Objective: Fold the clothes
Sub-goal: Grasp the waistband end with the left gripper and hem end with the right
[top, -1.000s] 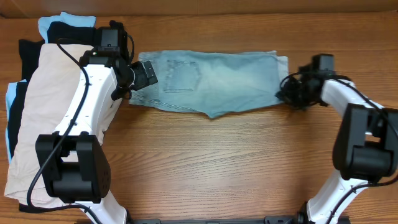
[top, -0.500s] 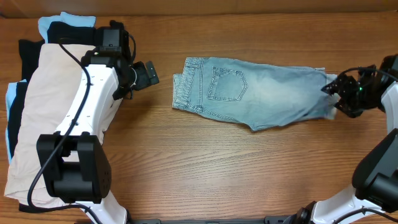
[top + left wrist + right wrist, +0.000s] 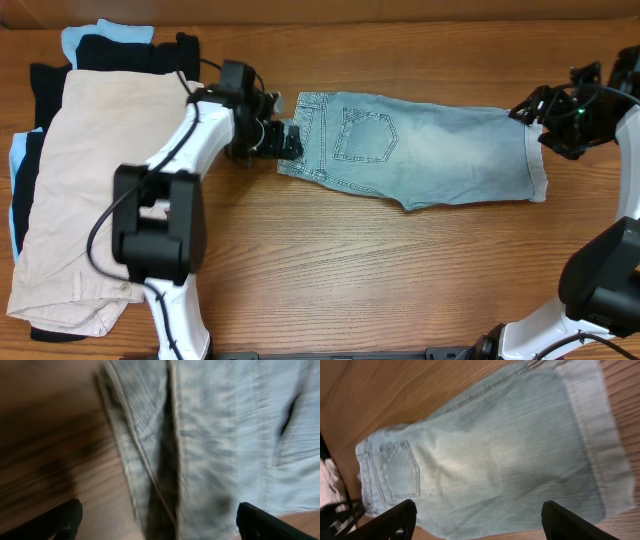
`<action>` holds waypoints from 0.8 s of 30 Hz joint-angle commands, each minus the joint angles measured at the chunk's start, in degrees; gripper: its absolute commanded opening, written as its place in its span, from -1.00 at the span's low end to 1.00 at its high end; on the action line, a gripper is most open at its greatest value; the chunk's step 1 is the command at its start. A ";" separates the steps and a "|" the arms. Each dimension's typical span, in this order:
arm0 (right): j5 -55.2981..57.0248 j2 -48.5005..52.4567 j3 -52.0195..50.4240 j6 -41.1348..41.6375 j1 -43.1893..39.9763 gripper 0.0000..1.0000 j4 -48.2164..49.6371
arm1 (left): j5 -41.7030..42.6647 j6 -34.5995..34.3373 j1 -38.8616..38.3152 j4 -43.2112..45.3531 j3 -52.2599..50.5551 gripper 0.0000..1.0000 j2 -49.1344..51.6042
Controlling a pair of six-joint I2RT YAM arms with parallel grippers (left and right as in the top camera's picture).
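Wooden table (image 3: 300, 260): shorts (image 3: 420, 150) flat; left claw (image 3: 288, 140) spread over waistband; right claw (image 3: 530, 125) spread, empty.

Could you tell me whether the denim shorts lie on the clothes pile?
No, the denim shorts lie flat on the bare wooden table, apart from the clothes pile.

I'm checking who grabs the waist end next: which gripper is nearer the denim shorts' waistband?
Left. The left gripper is open right at the waistband of the denim shorts; the right gripper, also open, is at the far end near the cuffed hem.
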 commanded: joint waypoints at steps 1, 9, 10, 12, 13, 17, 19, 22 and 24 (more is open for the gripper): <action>1.55 -1.31 1.01 -1.05 1.40 0.67 -0.37 | 5.70 3.30 0.09 0.94 -0.83 1.00 4.46; 2.38 -1.31 1.01 -0.98 1.68 0.67 -0.70 | 8.00 3.50 -0.79 3.61 -0.83 0.99 6.62; 2.38 -1.31 1.01 -0.98 1.70 0.67 -0.70 | 8.70 3.48 -1.16 4.26 -0.83 1.00 6.97; 2.36 -1.31 1.01 -0.98 1.86 0.67 -0.68 | 9.09 3.34 -2.01 5.51 -0.83 0.96 7.74; 2.38 -1.31 1.01 -0.98 2.01 0.67 -0.68 | 9.01 2.75 -2.51 6.05 -0.83 0.86 8.22; 2.38 -1.31 0.90 -1.01 3.23 0.67 -0.17 | 4.92 -1.05 -3.72 6.99 -0.83 -0.34 9.79; 2.40 -1.31 0.87 -1.01 4.07 0.67 0.52 | 0.74 -5.20 -3.69 6.95 -0.83 -0.78 9.90; 2.40 -1.31 0.24 -1.01 5.57 0.67 2.56 | -2.86 -8.31 -2.82 6.67 -0.39 -0.92 9.77; 2.40 -1.25 -0.44 -0.98 6.69 0.67 3.82 | -2.82 -8.39 -1.49 4.11 1.27 -0.92 9.51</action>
